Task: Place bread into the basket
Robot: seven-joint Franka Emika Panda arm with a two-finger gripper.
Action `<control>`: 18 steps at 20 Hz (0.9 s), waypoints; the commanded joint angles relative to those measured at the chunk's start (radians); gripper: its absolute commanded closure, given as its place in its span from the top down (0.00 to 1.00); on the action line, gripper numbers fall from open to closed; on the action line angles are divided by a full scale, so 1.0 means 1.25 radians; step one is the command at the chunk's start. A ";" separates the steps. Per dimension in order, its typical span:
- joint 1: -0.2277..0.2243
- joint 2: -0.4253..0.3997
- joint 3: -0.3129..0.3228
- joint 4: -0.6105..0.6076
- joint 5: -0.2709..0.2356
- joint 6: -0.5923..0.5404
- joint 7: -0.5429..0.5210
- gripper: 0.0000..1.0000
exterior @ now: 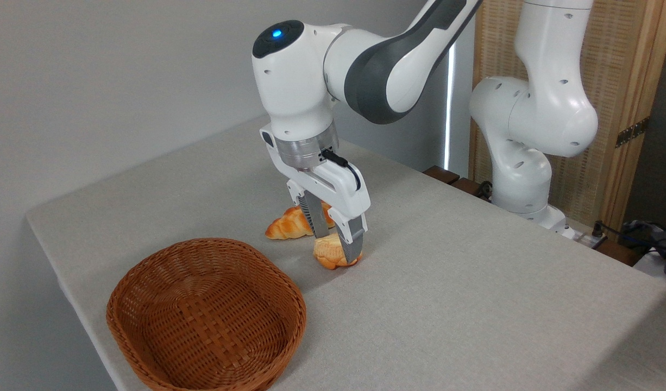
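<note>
My white arm with its dark grey elbow band [387, 65] reaches in from the upper right and bends down at the wrist, where a blue light [277, 33] glows on the black cap of the last joint. Below the silver flange my white two-finger gripper [337, 245] points down and slightly rightward toward the tabletop. My grey ribbed fingers [352, 243] stand wide apart, not yet gripping the small round cream-and-golden bun [328, 254] at the tip of the right-hand one.
</note>
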 commanded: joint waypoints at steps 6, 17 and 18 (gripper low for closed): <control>-0.001 -0.001 0.002 -0.004 -0.002 0.006 0.014 0.16; 0.000 -0.002 0.003 0.000 -0.002 0.005 0.014 0.13; 0.000 -0.002 0.003 0.000 -0.002 0.005 0.014 0.13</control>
